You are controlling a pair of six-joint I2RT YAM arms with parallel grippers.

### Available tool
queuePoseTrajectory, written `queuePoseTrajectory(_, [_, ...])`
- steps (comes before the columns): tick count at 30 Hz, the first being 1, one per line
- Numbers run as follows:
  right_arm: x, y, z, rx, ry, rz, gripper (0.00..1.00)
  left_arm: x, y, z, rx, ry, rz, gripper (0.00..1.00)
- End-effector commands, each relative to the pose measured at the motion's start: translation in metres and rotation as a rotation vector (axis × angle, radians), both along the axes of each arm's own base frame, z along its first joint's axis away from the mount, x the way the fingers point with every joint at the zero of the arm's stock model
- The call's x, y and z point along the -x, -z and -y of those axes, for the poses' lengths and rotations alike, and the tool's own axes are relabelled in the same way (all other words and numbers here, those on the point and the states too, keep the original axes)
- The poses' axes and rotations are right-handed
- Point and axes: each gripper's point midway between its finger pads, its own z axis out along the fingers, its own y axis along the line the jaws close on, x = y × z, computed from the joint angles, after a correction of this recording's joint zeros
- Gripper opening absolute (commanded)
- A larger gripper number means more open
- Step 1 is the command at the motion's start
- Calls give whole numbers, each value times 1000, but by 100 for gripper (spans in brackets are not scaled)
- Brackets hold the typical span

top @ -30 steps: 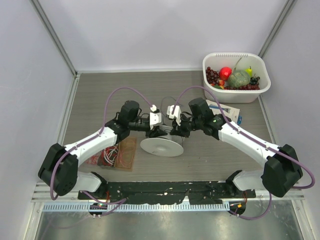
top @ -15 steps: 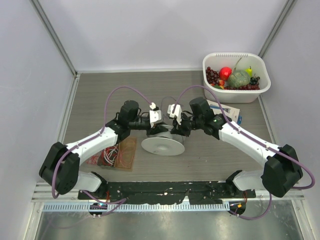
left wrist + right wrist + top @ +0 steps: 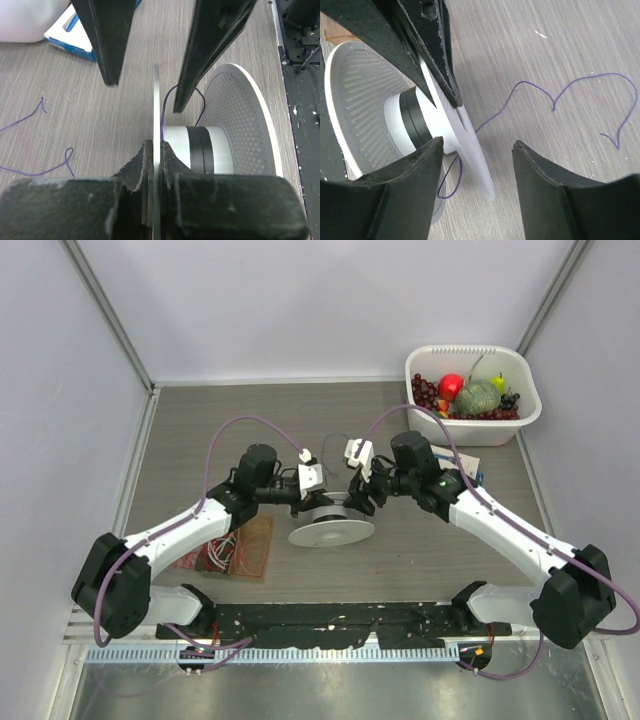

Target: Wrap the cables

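While left tool is clamped on flange of round white perforated plastic spool, right tool gapes w/ jaws apart. Thin dark wire trails off hub across grey bench twd far side; right tool nearer.

Thin dark-purple wire loops loosely at right of frame — trailing into the white perforated spool, tipped on edge at left.
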Motion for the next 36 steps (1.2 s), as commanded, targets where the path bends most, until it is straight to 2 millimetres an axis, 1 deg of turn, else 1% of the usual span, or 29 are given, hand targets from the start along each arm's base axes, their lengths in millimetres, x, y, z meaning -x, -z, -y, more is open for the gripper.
queuePoseTrajectory(1, [-4,-41,7,-61,24,99,68,-10,-19,-7,14,-38,69,0])
queuePoseTrajectory(2, [-2,-41,9,-54,18,102,69,-9,-22,-8,18,-32,83,0])
queuePoseTrajectory(4, [1,-41,11,-49,9,110,77,-6,-27,-7,27,-6,109,0])
queuePoseTrajectory(5, [3,-41,11,-50,2,109,79,-4,-31,-6,37,5,118,0])
queuePoseTrajectory(9, [8,-42,11,-47,-26,115,79,1,-41,-5,55,32,133,0])
queuePoseTrajectory(10, [9,-41,12,-44,-27,116,79,1,-41,-6,48,33,137,0])
queuePoseTrajectory(13, [9,-40,16,-37,-8,119,80,0,-49,-7,58,21,145,0])
queuePoseTrajectory(14, [9,-45,18,-43,6,131,82,-1,-51,-8,61,15,143,0])
queuePoseTrajectory(15, [7,-49,19,-57,35,127,88,0,-54,-8,64,7,138,0])
queuePoseTrajectory(16, [3,-54,22,-65,72,145,90,-3,-59,-9,67,-17,130,0])
queuePoseTrajectory(18, [-5,-68,27,-101,145,166,90,-13,-66,-13,71,-102,94,0])
queuePoseTrajectory(21, [-16,-91,38,-175,255,178,90,-18,-80,-19,103,-142,34,0])
queuePoseTrajectory(24, [-27,-108,52,-234,356,183,91,-27,-96,-26,147,-204,-47,0])
queuePoseTrajectory(25, [-34,-116,61,-257,398,187,93,-29,-100,-28,159,-233,-83,0])
queuePoseTrajectory(26, [-41,-120,71,-267,433,193,93,-33,-109,-31,176,-258,-95,0])
queuePoseTrajectory(27, [-45,-126,75,-280,445,197,93,-37,-117,-33,192,-277,-111,0])
queuePoseTrajectory(28, [-52,-126,85,-281,473,194,93,-39,-126,-35,205,-291,-117,0])
queuePoseTrajectory(29, [-56,-131,89,-292,488,187,93,-42,-139,-36,233,-319,-135,0])
queuePoseTrajectory(30, [-61,-133,99,-299,508,186,93,-46,-143,-39,231,-355,-158,0])
queuePoseTrajectory(31, [-65,-134,103,-299,520,181,92,-51,-156,-41,245,-390,-159,0])
queuePoseTrajectory(33, [-69,-137,110,-304,528,179,91,-58,-174,-46,227,-455,-194,0])
queuePoseTrajectory(34, [-69,-139,112,-308,531,183,89,-61,-187,-47,222,-469,-199,0])
queuePoseTrajectory(35, [-69,-139,112,-309,527,182,88,-61,-212,-49,235,-473,-187,0])
queuePoseTrajectory(36, [-68,-140,112,-312,528,181,88,-63,-220,-51,236,-480,-206,0])
